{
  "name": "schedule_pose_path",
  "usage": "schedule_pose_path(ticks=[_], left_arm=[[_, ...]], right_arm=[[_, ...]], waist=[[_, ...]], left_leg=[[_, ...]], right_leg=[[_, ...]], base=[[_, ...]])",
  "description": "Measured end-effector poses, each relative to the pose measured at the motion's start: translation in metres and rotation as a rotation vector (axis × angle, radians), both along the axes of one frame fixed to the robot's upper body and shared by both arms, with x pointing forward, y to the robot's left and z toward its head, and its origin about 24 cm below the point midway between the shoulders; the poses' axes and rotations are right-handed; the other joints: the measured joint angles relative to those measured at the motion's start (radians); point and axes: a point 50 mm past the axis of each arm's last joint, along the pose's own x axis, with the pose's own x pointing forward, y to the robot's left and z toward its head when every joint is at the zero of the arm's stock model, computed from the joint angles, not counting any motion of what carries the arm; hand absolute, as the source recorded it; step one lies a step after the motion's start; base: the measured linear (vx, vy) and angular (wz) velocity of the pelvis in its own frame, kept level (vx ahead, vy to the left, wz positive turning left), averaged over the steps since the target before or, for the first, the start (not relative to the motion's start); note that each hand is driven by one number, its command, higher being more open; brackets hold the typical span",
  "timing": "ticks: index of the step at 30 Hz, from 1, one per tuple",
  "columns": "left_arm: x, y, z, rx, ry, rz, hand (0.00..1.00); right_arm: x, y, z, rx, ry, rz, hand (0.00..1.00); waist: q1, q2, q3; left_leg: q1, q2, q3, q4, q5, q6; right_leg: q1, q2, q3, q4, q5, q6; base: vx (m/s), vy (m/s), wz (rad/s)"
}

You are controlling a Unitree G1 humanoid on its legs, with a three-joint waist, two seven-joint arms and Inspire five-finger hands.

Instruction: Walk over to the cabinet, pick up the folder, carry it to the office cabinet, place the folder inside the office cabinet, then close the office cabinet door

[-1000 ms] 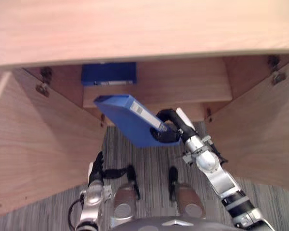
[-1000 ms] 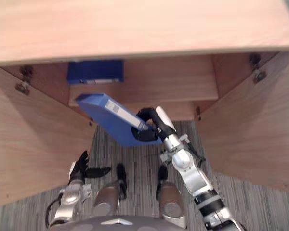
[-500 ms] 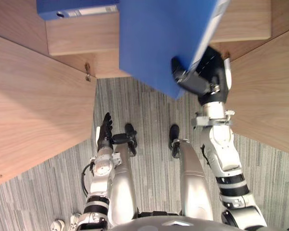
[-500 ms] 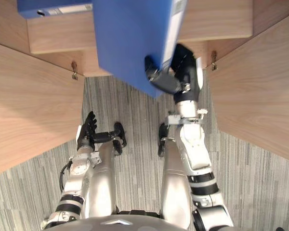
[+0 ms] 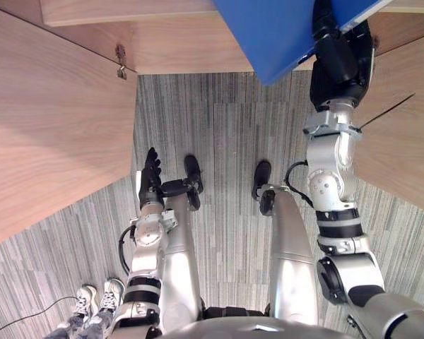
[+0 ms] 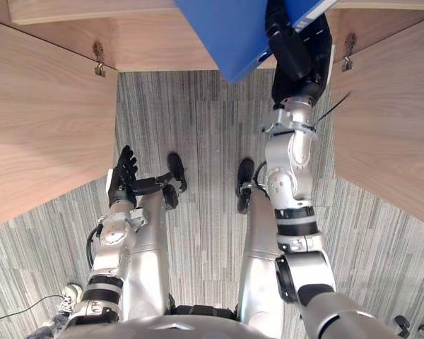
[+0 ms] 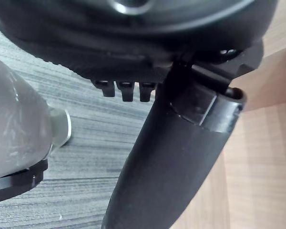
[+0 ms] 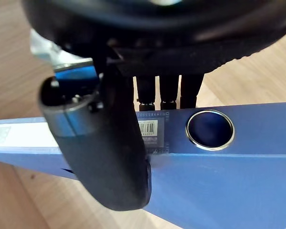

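Note:
The blue folder (image 5: 283, 35) is held up in front of the open office cabinet (image 5: 148, 10), its lower corner over the cabinet's front edge. My right hand (image 5: 339, 60) is shut on its spine end, arm stretched forward. In the right wrist view the thumb (image 8: 105, 143) presses across the folder's (image 8: 229, 181) spine beside the round finger hole (image 8: 210, 129), with the fingers curled behind. My left hand (image 5: 150, 180) hangs by my side over the carpet, fingers straight and holding nothing.
The cabinet's two wooden doors stand open, the left door (image 5: 49, 127) and the right door (image 5: 403, 141) flanking me. Grey striped carpet (image 5: 219, 127) lies between them. A person's shoes (image 5: 92, 300) show at the lower left.
The camera has tilted down, so the cabinet has slid to the top of the view. My right arm has stretched forward, carrying the folder further into the cabinet opening. The left hand has moved down.

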Motion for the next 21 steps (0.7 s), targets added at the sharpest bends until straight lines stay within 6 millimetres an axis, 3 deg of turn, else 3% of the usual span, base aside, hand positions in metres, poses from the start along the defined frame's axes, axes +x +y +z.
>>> schedule_pose_path(ticks=[7, 15, 21], left_arm=[[0.011, 0.0, 0.024, -0.051, -0.109, 0.015, 1.0], [0.005, 0.002, 0.019, -0.086, -0.1, 0.026, 1.0], [-0.002, 0.001, 0.015, -0.081, -0.091, 0.017, 1.0]], right_arm=[[0.022, 0.003, 0.035, 0.215, -0.026, 0.106, 0.0], [0.018, -0.014, 0.063, 0.438, -0.145, 0.118, 0.0], [0.014, -0.036, 0.065, 0.581, -0.187, 0.054, 0.0]], waist=[[0.009, 0.0, 0.001], [0.013, -0.001, 0.001], [0.014, -0.002, 0.0]], left_leg=[[-0.043, -0.009, -0.026, -0.002, 0.013, -0.007], [-0.039, -0.035, -0.045, -0.056, 0.055, -0.014], [-0.028, -0.04, -0.051, -0.08, 0.072, -0.019]], right_leg=[[-0.026, -0.008, -0.025, 0.005, 0.0, 0.0], [-0.022, -0.03, -0.05, -0.008, 0.0, -0.001], [-0.01, -0.034, -0.066, -0.017, 0.001, -0.002]], base=[[0.0, 0.045, 0.08], [-0.02, 0.022, 0.16], [-0.02, 0.015, 0.06]])
